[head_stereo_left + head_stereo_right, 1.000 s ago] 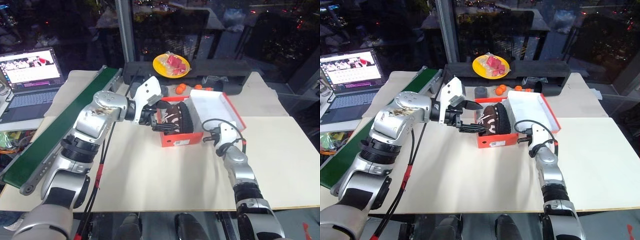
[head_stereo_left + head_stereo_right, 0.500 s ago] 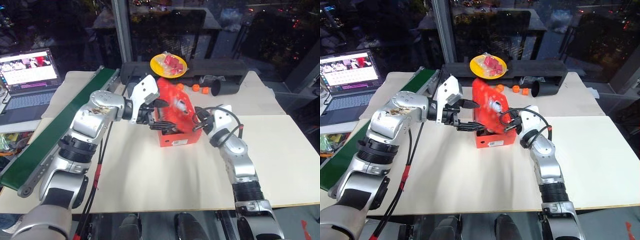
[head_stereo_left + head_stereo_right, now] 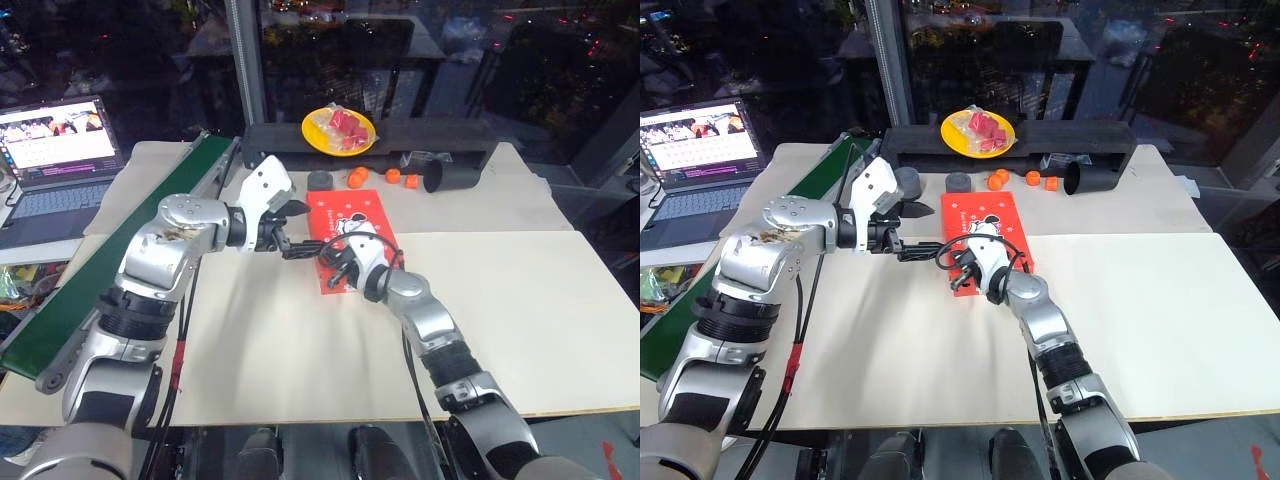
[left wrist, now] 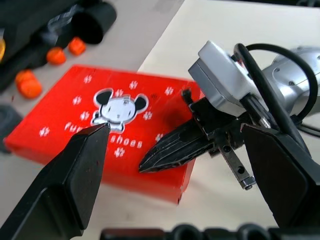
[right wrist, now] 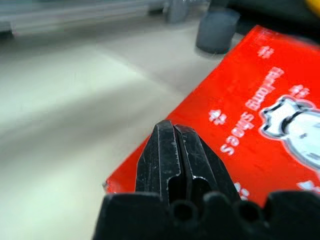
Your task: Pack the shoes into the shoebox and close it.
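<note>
The red-orange shoebox (image 3: 346, 214) lies closed on the table, its lid with the white mouse face (image 4: 119, 107) flat on top. The shoes are hidden. My right gripper (image 3: 333, 272) is shut with nothing in it, its fingertips (image 5: 172, 131) over the lid's near left corner. Whether they touch the lid I cannot tell. My left gripper (image 3: 300, 230) stands open just left of the box, one finger (image 4: 75, 175) on each side of the right gripper's tip (image 4: 165, 152), holding nothing.
Behind the box are a grey roll (image 3: 321, 181), several small orange pieces (image 3: 358, 177), a black cylinder (image 3: 450, 176) and a yellow plate of red items (image 3: 339, 130) on a black rail. A green conveyor (image 3: 110, 270) and a laptop (image 3: 55, 150) sit at the left.
The lid swung over from open on the right to flat shut, and the shoes went out of sight. My right gripper swept left with it. My left gripper drew back a little to the left.
</note>
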